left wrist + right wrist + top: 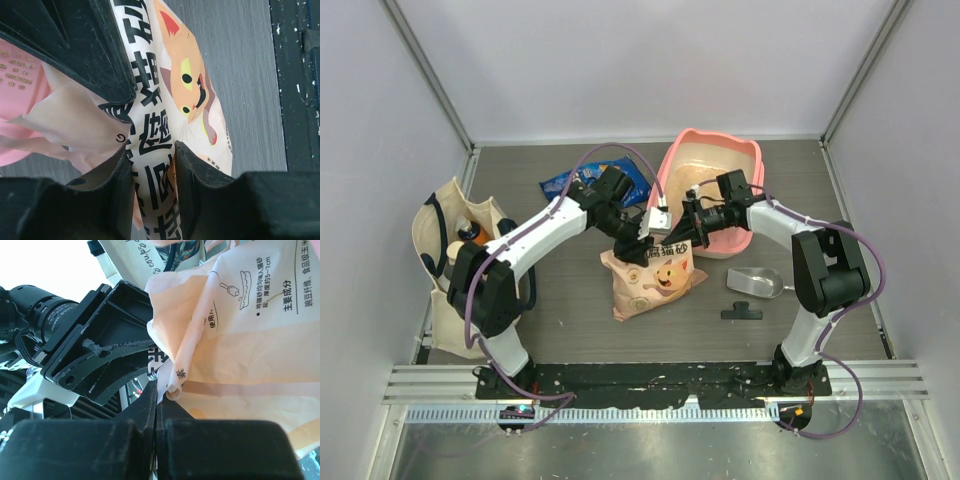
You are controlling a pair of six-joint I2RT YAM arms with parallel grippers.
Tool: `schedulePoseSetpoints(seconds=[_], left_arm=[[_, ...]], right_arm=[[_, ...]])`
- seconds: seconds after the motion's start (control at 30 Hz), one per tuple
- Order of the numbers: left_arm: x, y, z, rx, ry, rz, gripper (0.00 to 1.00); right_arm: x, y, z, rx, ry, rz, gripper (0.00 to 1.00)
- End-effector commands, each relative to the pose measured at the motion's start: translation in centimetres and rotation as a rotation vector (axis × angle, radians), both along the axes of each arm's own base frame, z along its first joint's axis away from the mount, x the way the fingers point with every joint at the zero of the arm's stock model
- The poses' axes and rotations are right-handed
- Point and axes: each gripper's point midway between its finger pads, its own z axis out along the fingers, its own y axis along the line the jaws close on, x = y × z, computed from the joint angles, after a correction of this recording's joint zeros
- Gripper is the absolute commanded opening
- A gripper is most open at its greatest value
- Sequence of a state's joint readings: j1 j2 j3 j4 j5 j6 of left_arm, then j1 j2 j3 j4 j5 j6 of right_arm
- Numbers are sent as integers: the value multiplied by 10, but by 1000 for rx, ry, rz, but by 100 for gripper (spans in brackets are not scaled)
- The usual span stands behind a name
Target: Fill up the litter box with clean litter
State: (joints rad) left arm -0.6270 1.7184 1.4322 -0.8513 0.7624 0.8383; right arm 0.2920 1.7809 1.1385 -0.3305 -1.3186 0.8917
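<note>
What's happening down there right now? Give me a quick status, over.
Left gripper, right gripper: both shut on top of pinkish-beige cat-print litter bag. Bag on table beside pink plastic litter box, not pouring. Metal scoop, black clip lie aside.

One litter box [672,165]; one litter bag [655,280]

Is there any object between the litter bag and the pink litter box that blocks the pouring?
Nothing visible does. The litter bag stands right before the litter box, its top held by the left gripper and the right gripper. The metal scoop lies aside.
</note>
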Motion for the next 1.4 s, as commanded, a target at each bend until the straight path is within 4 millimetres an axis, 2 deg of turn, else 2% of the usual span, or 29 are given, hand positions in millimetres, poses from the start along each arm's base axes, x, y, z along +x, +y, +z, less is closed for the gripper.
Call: schedulePoseSetpoints(seconds=[0.0, 0.03, 0.1, 0.13, 0.23, 0.3, 0.33, 0.37, 0.4, 0.43, 0.47, 0.5, 0.53, 0.57, 0.6, 0.63, 0.67, 0.7, 0.73, 0.8, 0.83, 0.87, 0.9, 0.93, 1.0, 1.17, 1.37], left_arm=[[-26, -3, 4, -7, 162, -23, 36], [-28, -4, 4, -10, 177, -20, 34], [-28, -3, 4, -7, 187, -15, 30], [-29, -3, 5, -5, 188, -18, 27], [-29, -3, 5, -5, 192, -23, 20], [-30, -3, 4, -6, 196, -28, 18], [-29, -4, 5, -10, 197, -30, 15], [-30, -4, 3, -2, 207, -35, 14], [-30, -4, 4, -3, 209, -38, 13], [-30, -4, 4, -2, 210, -39, 13], [-31, -4, 4, 2, 214, -42, 13], [-30, -5, 5, -2, 212, -45, 13], [-29, -5, 5, -2, 214, -44, 13], [-30, -4, 6, -2, 225, -43, 13], [-30, -6, 10, -17, 226, -52, 13], [-30, -6, 11, -20, 230, -54, 13], [-30, -6, 12, -24, 234, -55, 13], [-28, -7, 14, -34, 238, -47, 13], [-27, -9, 18, -53, 245, -46, 13], [-25, -10, 20, -65, 258, -29, 14], [-25, -10, 22, -74, 265, -29, 14], [-25, -10, 22, -74, 272, -28, 15], [-26, -10, 22, -74, 277, -29, 14], [-27, -9, 22, -72, 282, -28, 15], [-28, -8, 21, -71, 293, -26, 15], [-29, -7, 23, -71, 327, -12, 15], [-26, -9, 24, -73, 369, 8, 15]], right_arm=[[9, -7, 41, 83, -88, 10, 4], [13, -8, 43, 80, -106, 0, 14], [20, -12, 48, 80, -138, -17, 25], [23, -14, 50, 76, -153, -25, 34], [38, -27, 56, 52, -226, -79, 47], [49, -35, 61, 29, -305, -113, 52], [58, -45, 64, 11, -353, -145, 56], [63, -51, 60, -47, -390, -169, 58], [72, -57, 74, -64, -578, -159, 60], [77, -64, 80, -100, -695, -157, 60], [73, -68, 86, -130, -775, -133, 60], [74, -71, 95, -119, -1018, -71, 60], [60, -74, 119, -110, -1190, -50, 61], [56, -75, 129, -101, -1338, -30, 60], [46, -77, 121, -89, -1421, -8, 61], [32, -78, 137, -83, -1591, 5, 61], [27, -76, 140, -77, -1713, 26, 61], [18, -75, 123, -80, -1745, 64, 63], [16, -74, 117, -91, -1908, 139, 63], [-13, -66, 96, -65, -1975, 271, 64], [-15, -65, 90, -67, -2057, 325, 64], [-18, -62, 89, -57, -2084, 328, 64], [-23, -57, 79, -36, -2079, 339, 64], [-24, -53, 76, -22, -2102, 354, 64], [-32, -45, 65, 31, -2191, 451, 64], [-31, -34, 40, 82, -2308, 559, 64], [-24, -21, 37, 155, -2411, 574, 65]])
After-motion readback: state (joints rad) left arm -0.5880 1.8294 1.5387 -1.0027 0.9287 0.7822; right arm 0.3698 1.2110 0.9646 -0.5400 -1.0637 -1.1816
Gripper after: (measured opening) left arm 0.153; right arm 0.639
